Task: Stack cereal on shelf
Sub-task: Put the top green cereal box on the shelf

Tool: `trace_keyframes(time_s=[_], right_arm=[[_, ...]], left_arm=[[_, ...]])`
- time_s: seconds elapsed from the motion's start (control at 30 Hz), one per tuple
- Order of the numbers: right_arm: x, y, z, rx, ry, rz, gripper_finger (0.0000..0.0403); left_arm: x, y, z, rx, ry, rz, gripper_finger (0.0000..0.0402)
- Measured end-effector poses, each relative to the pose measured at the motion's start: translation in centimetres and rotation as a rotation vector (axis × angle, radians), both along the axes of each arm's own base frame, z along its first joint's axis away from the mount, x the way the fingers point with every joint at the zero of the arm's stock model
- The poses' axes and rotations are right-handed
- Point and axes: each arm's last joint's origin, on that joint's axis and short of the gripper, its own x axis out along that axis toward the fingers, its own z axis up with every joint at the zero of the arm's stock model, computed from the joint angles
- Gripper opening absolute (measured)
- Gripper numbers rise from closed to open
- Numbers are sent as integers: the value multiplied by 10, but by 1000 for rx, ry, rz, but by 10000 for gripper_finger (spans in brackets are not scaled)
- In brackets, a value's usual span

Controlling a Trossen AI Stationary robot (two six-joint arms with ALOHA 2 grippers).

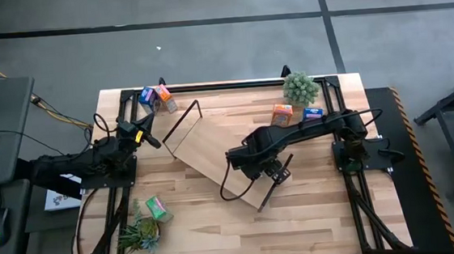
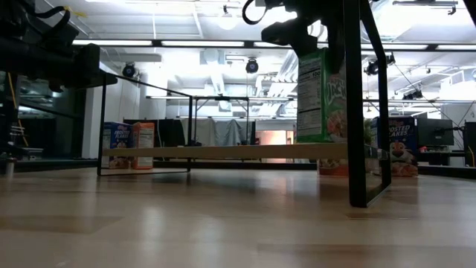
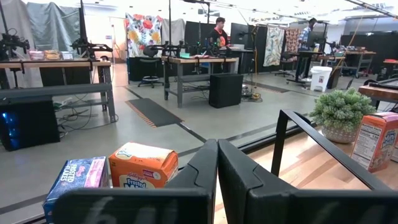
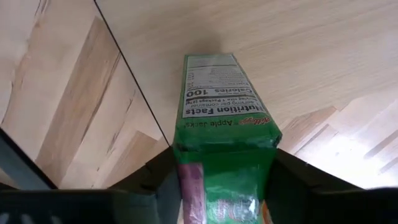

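Observation:
The shelf point(image 1: 213, 162), a light-wood board with black wire ends, lies slantwise across the table's middle. My right gripper point(image 1: 268, 169) is above its near-right end, shut on a green cereal box point(image 2: 321, 97), which also shows in the right wrist view point(image 4: 227, 155). My left gripper point(image 1: 146, 133) is shut and empty beside the shelf's far-left wire end point(image 3: 281, 134). A blue box point(image 1: 147, 97) and an orange box point(image 1: 164, 95) stand at the far left. Another orange box point(image 1: 282, 113) and blue box point(image 1: 313, 113) stand at the far right. A second green box point(image 1: 158, 206) lies at the near left. My right gripper pinches the green box's top end point(image 4: 186, 163) between its two fingers, one on each of two opposite faces. The fingers come from above, pointing down. The box hangs upright, its lower end point(image 2: 321, 138) at the shelf board; whether it touches the board I cannot tell.
A small green plant point(image 1: 299, 87) stands at the far right by the orange and blue boxes. Another plant point(image 1: 141, 233) lies at the near left by the second green box. Black frame rails point(image 1: 207, 85) run along the table's edges. Bare tabletop lies near the front edge.

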Motion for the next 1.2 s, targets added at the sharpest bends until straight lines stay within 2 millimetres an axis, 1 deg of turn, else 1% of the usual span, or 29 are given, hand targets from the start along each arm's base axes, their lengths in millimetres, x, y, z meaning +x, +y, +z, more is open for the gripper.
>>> trace_keyframes(time_s=[0.13,0.23,0.53,0.67,0.97,1.07,1.2], right_arm=[[0,0,0,3,2,0,205],[-1,2,0,3,10,17,211],[-3,9,0,12,17,153,213],[-3,9,0,12,17,199,213],[-3,8,1,-1,21,196,213],[-3,8,6,4,12,196,213],[-2,8,20,11,-44,196,213]], left_arm=[[0,0,0,0,0,0,3],[0,0,0,0,1,0,3],[0,0,0,0,1,0,3],[0,0,0,0,0,0,3],[0,0,0,0,0,0,3],[0,0,0,0,0,0,3],[0,0,0,0,0,0,3]])
